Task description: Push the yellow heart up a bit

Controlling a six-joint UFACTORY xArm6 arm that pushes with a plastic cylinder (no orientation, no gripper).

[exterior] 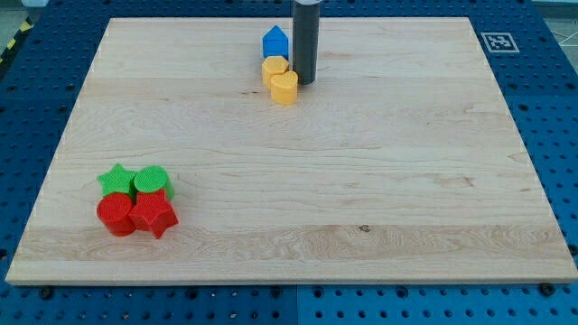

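- My tip (303, 83) rests on the counter (361, 181); no hand, nothing held.
- Yellow heart (284, 88) touches the tip's left side.
- Yellow block (275, 67) and blue block (275, 41) lie just left, above the heart.

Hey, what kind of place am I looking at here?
Probably a robotics lab bench: a wooden board lies on a blue perforated table, a printed marker tag sits at the board's corner, and my tip rests beside the yellow heart.

The yellow heart (284, 87) lies flat near the board's top edge.
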